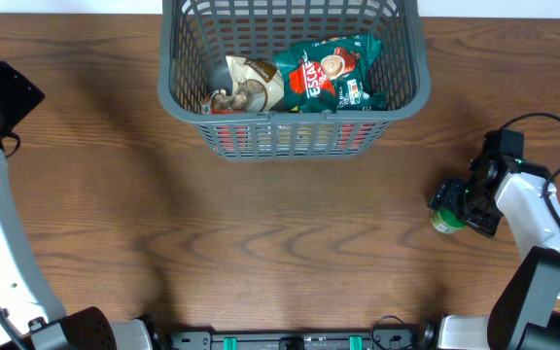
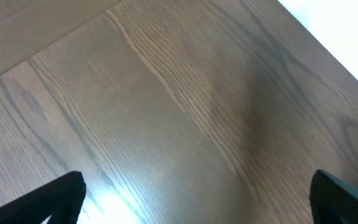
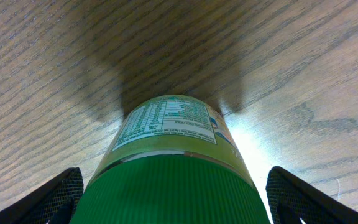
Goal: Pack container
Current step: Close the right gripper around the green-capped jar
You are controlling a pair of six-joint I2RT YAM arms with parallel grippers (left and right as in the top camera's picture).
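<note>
Partway through, judging by the load. Already inside the container (image 1: 295, 136): a green packet (image 1: 333, 73) and a brown packet (image 1: 251, 83), lying across each other, with something red and yellow showing through the front lattice beneath. Plenty of room left above them.

Not yet packed: a bottle (image 1: 444, 220) with a green cap, on the desk (image 1: 261, 233) near the right side, seemingly upright. No other loose goods visible on the desk.

Next step, most likely: clamp the bottle, lift, carry to the container, drop in.

Right fingers (image 1: 455, 199) apart, straddling the bottle at cap height, one on each side. From the right wrist view, no clear gap between cap and either finger.

Left fingers (image 2: 55, 199) wide apart, holding nothing, over bare wood at the far left of the desk.

Container at the far edge of the desk, in the middle, rim cut off by the top of the overhead view. Well apart from both sets of fingers: ahead and to the left of the right ones, off to the right of the left ones. Nothing between bottle and container but bare desk, so an unobstructed carry, though up over the tall rim.
</note>
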